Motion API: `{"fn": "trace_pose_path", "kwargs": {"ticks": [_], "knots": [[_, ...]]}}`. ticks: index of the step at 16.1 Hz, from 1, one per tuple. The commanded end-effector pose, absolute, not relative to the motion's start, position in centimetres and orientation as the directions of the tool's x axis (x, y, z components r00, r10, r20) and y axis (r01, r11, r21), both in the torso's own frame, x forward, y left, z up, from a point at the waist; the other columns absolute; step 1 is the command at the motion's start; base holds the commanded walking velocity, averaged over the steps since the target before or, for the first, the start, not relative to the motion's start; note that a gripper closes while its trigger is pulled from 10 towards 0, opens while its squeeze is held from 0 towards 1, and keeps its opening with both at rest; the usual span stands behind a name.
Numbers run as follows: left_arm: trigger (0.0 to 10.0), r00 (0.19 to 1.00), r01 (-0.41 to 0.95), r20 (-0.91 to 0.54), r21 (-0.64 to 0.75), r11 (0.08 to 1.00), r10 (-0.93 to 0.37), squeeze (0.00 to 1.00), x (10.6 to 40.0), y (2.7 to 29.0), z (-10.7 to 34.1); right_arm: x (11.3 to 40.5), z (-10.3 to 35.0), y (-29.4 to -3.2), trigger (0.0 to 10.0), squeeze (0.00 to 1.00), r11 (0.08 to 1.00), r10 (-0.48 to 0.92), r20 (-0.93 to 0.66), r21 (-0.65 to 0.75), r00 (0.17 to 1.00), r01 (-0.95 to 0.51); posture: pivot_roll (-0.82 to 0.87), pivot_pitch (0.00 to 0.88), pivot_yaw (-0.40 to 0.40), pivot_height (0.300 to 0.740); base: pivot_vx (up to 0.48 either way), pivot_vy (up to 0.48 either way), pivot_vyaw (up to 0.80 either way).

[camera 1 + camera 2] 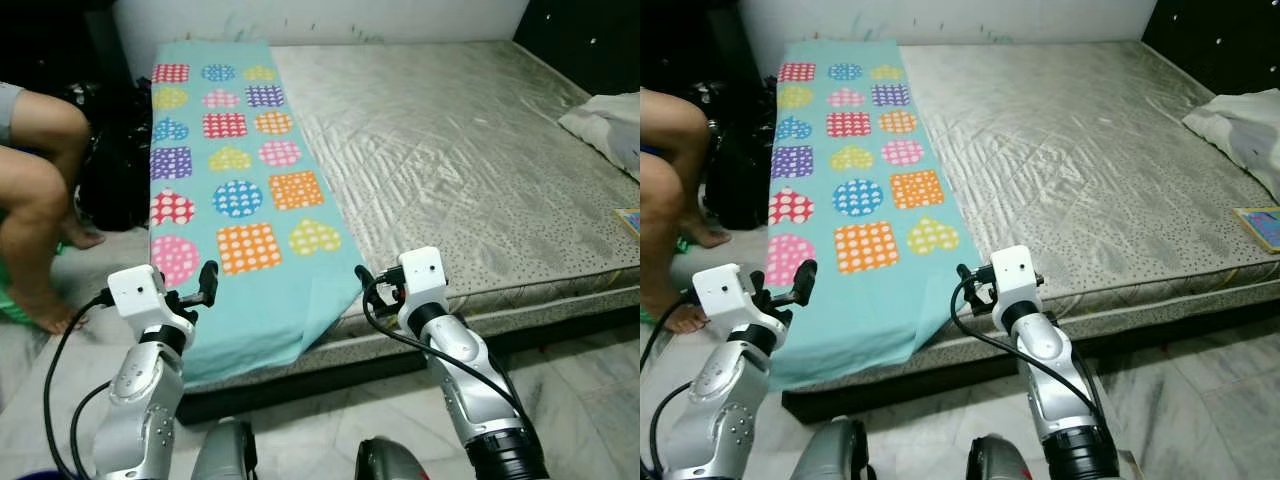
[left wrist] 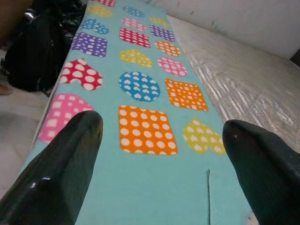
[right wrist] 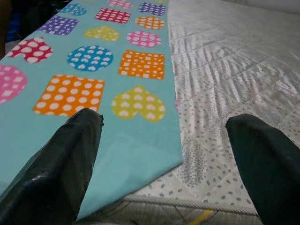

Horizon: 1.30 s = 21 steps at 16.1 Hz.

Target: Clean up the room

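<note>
Probably soft and light, the teal blanket (image 1: 240,200) lies along the mattress (image 1: 450,150) (near edge overhanging), best pinched at its corners by the wide-open left gripper (image 2: 159,140) and right gripper (image 3: 164,136).

- We see two silver metal arms, each built of rounded segments with small screws.
- A white box-shaped wrist block sits before the left gripper (image 1: 205,282) and before the right gripper (image 1: 366,280).
- The fingers (image 2: 61,173) are long, black and glossy.
- Black cables loop beside each arm.
</note>
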<state>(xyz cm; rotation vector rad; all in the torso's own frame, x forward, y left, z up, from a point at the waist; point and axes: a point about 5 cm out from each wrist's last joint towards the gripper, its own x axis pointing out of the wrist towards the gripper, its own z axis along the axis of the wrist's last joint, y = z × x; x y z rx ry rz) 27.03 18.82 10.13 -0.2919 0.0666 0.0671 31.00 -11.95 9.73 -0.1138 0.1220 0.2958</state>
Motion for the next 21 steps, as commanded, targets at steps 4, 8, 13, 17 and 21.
{"fn": "trace_pose_path", "kwargs": {"ticks": [4,8,13,17,21], "knots": [[10.0,0.997,-0.046,-0.075,-0.283,0.958,0.026,0.0,27.06,18.38,10.3,31.02,9.83,-12.26,10.0,0.0,0.95,0.277,-0.146,-0.106,0.95,-0.293,-0.08,0.109,-0.04,0.655,0.306,0.0,0.0],[10.0,0.997,-0.039,-0.076,-0.281,0.959,0.018,0.0,27.15,18.36,10.26,31.08,9.85,-12.35,10.0,0.0,0.952,0.274,-0.144,-0.097,0.951,-0.289,-0.08,0.106,-0.038,0.655,0.32,0.0,0.0],[10.0,0.994,-0.062,-0.105,-0.267,0.962,0.035,0.0,27.4,18.36,10.02,31.25,9.95,-12.38,10.0,0.0,0.952,0.28,-0.141,-0.088,0.95,-0.294,-0.08,0.115,-0.041,0.655,0.119,0.0,0.0],[10.0,0.993,-0.072,-0.107,-0.276,0.959,0.044,0.0,27.42,18.43,10.0,31.19,9.95,-12.22,10.0,0.0,0.947,0.3,-0.138,-0.08,0.944,-0.312,-0.08,0.123,-0.038,0.605,0.0,0.0,0.0],[10.0,0.993,-0.077,-0.107,-0.275,0.958,0.049,0.0,27.46,18.47,10.07,31.2,9.98,-12.19,10.0,0.0,0.947,0.3,-0.14,-0.076,0.944,-0.313,-0.08,0.126,-0.036,0.57,0.0,0.0,0.0]]}}
